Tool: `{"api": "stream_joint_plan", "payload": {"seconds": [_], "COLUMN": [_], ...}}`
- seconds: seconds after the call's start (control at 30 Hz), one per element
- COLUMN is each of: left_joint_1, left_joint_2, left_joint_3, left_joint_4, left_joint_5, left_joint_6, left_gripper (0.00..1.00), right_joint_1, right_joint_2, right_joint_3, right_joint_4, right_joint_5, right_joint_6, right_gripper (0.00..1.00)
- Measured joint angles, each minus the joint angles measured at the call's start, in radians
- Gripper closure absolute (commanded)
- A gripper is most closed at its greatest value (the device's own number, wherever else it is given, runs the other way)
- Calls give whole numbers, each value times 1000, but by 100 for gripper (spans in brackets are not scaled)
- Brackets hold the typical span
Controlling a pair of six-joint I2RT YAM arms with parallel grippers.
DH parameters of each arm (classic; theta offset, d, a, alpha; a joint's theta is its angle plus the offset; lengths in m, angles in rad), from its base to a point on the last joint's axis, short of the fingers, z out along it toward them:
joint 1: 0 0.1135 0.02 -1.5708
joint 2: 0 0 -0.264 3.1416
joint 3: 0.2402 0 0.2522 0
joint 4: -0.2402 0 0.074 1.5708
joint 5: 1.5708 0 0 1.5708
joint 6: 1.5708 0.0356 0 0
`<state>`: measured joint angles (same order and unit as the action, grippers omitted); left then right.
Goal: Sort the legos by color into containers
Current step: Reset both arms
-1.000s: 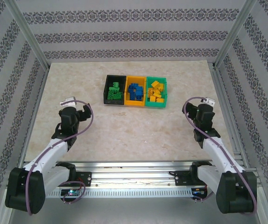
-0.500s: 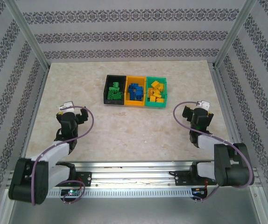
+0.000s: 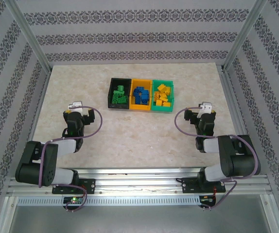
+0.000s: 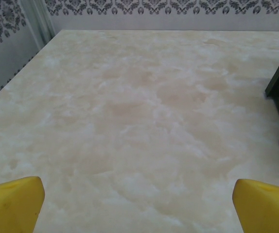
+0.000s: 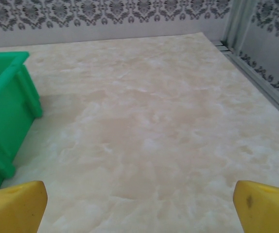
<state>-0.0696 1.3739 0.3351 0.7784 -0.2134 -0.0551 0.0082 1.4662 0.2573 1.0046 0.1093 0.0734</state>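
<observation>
Seems done: green legos (image 3: 119,95) in black bin (image 3: 110,94), blue legos (image 3: 140,94) in orange bin (image 3: 140,109), yellow legos (image 3: 162,95) in green bin (image 3: 162,110). Both jaws wide, empty.

**Robot test cell of laboratory type; not a domestic or commercial room.**

A marble-patterned tabletop (image 3: 139,136) is enclosed by bare aluminium frame posts (image 3: 28,41) and flat wall panels (image 3: 139,36) printed with repeated ornamental bands. A left arm (image 3: 42,162) and a right arm (image 3: 232,158) are seen bolted to a metal rail (image 3: 139,174) at the near edge. Exposed purple cabling (image 3: 175,122) and a slotted cable duct (image 3: 139,200) are noted.
</observation>
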Motion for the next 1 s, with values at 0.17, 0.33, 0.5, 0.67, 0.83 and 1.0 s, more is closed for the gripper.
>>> {"api": "stream_joint_plan", "payload": {"seconds": [0.17, 0.33, 0.5, 0.67, 0.83, 1.0], "left_joint_1": [0, 2, 29, 31, 31, 31], "left_joint_2": [36, 102, 223, 223, 223, 223], "left_joint_3": [45, 20, 1, 12, 17, 17], "left_joint_4": [-14, 106, 158, 172, 173, 173], "left_joint_5": [30, 36, 37, 45, 48, 48], "left_joint_6": [19, 34, 33, 33, 33, 33], "left_gripper": [0, 1, 0, 0, 0, 0], "right_joint_1": [0, 0, 0, 0, 0, 0], "right_joint_2": [61, 63, 63, 63, 63, 63], "right_joint_3": [0, 12, 63, 66, 66, 66], "right_joint_4": [66, 65, 23, 3, -7, -10], "right_joint_5": [-49, -55, -51, -48, -47, -47], "right_joint_6": [-16, -21, -21, -21, -21, -21], "right_gripper": [2, 2, 2, 2, 2, 2]}}
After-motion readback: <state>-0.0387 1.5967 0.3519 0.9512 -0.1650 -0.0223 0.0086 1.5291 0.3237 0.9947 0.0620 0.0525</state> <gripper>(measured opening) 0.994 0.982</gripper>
